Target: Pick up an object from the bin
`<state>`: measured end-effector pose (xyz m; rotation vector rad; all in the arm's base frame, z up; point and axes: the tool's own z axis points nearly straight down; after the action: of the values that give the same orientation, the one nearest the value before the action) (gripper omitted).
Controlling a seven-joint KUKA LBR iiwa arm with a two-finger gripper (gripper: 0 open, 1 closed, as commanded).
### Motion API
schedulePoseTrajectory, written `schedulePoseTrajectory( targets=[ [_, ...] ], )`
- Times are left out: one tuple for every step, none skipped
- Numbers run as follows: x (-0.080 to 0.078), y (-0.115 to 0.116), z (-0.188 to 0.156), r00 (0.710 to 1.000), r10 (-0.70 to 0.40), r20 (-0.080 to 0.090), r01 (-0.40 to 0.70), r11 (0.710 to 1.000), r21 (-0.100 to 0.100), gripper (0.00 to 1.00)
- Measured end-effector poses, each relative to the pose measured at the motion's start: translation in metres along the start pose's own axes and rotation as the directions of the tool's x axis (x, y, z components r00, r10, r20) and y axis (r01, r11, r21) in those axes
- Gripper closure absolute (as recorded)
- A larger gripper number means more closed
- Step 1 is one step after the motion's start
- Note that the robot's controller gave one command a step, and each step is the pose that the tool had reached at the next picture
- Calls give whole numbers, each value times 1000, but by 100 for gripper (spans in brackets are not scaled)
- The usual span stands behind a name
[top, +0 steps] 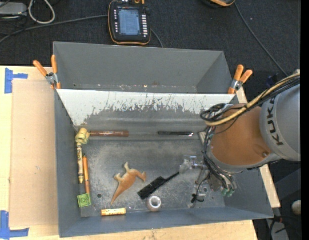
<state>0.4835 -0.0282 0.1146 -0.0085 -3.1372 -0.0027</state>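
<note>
My gripper (198, 190) hangs low over the bin floor at the front right, below the orange cover on the wrist. Nothing shows in it. A black brush (157, 184) lies slantwise just to its left, the handle end pointing toward the gripper. A small silver ring-shaped roll (154, 202) sits in front of the brush. Further left lies an orange toy dinosaur (127, 180).
Along the back of the floor lie a brown stick (108, 133) and a black pen (174, 133). By the left wall are a yellow figure (83, 136), orange crayons (80, 167), a green square piece (84, 200) and a yellow crayon (113, 212).
</note>
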Motion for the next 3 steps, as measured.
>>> schedulePoseTrajectory(
  targets=[
    [-16, -7, 9, 998, 64, 18, -64, 998, 6, 0],
    [-16, -7, 8, 998, 62, 18, -62, 998, 6, 100],
    [-16, -7, 8, 998, 61, 18, -61, 998, 6, 0]
  ],
)
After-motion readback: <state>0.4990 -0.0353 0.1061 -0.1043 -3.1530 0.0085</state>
